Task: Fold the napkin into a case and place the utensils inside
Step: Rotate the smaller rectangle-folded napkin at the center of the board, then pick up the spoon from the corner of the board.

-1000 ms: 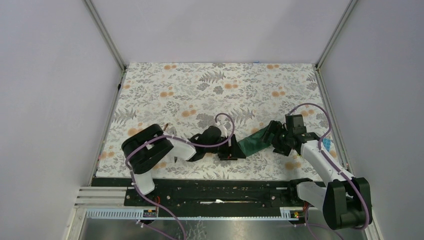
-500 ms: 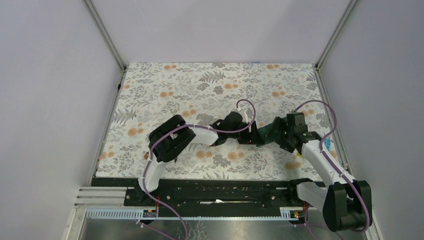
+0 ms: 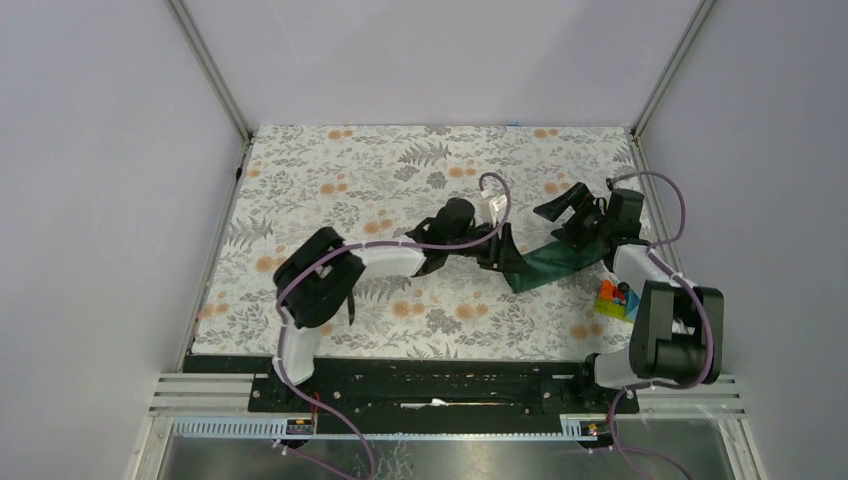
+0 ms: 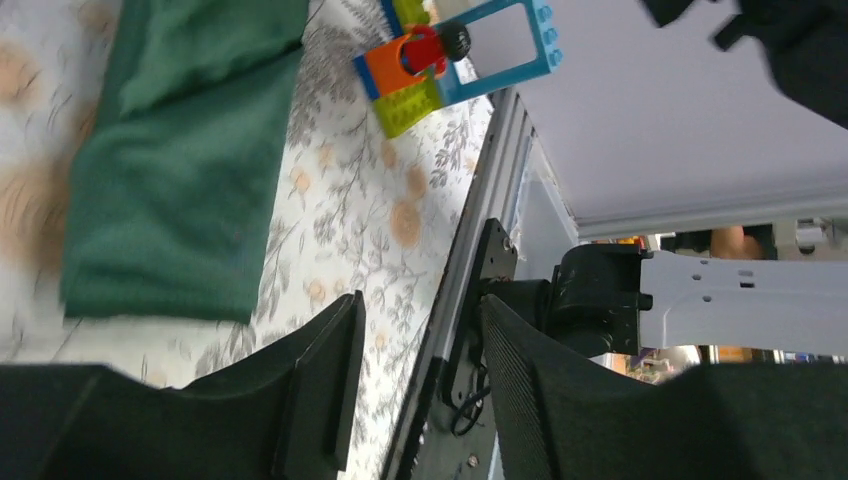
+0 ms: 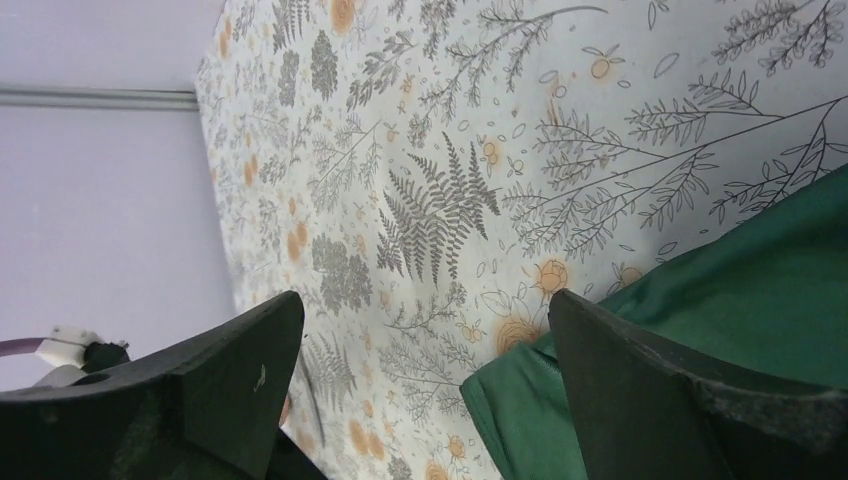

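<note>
From the top camera, the dark green napkin (image 3: 556, 264) lies on the floral tablecloth (image 3: 400, 180), on the right part of the table. It is folded to a long, narrow strip that runs slantwise, with its near end to the left and its far end to the right. The left gripper (image 3: 508, 258) is just beside the near left end of the strip; from this view I cannot tell if it touches the cloth. The right gripper (image 3: 568, 215) is over the far end of the napkin, and its fingers stand wide apart. Small, bright toy blocks (image 3: 614, 298) lie near the napkin, toward the right edge of the table.

In the left wrist camera, the two black fingers (image 4: 320, 390) are apart with a moderate gap, and nothing is between them. The napkin (image 4: 180, 170) lies ahead of the fingertips and is not between them. It shows one thick fold over another. The toy blocks (image 4: 440, 60) are beyond it, close to the metal frame rail (image 4: 500, 160) of the table.

In the right wrist camera, the fingers (image 5: 230, 370) are spread very wide and hold nothing. The napkin (image 5: 720, 330) fills the lower right corner and passes behind one finger. The rest of the gap shows the tablecloth (image 5: 450, 150).
</note>
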Robot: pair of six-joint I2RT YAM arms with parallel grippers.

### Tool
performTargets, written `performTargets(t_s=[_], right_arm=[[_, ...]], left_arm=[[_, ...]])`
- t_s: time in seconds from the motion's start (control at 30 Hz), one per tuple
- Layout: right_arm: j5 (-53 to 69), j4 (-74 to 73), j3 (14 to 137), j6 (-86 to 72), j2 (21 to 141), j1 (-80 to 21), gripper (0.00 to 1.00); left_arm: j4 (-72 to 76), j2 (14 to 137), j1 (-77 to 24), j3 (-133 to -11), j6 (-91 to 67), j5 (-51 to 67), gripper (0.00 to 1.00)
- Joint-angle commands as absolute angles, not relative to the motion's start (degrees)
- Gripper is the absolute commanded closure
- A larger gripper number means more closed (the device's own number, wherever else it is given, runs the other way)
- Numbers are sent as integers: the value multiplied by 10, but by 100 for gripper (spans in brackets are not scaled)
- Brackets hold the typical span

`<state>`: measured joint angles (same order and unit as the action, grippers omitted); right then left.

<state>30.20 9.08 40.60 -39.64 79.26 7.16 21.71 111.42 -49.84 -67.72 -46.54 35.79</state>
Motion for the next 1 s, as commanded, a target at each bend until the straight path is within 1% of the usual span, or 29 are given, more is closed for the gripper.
performTargets(t_s=[0.0,0.17,0.3,0.47,0.5,0.6,0.7,0.8,0.87,0.97], right_arm=[[400,231,393,-439,853,107,1],[394,281,392,-439,916,146,1],[387,329,389,-457,990,166,2],[366,312,410,-444,1045,180,3],[368,304,415,-437,1047,180,1],[352,238,435,-405,1020,180,1],[325,115,485,-360,969,178,0],[288,29,524,-336,898,161,1],[253,-37,552,-314,869,132,1],[203,-114,591,-273,847,63,1]], left_arm=[[340,1222,-502,-721,-501,429,50],[309,1305,-496,-765,-474,399,52],[322,1323,-484,-731,-477,384,53],[338,1333,-479,-708,-485,386,52],[338,1330,-479,-705,-484,386,52],[303,1306,-480,-714,-467,382,51],[247,1268,-480,-738,-456,382,46],[219,1203,-480,-747,-456,389,35],[195,1153,-481,-746,-449,392,29],[115,1066,-479,-725,-406,365,21]])
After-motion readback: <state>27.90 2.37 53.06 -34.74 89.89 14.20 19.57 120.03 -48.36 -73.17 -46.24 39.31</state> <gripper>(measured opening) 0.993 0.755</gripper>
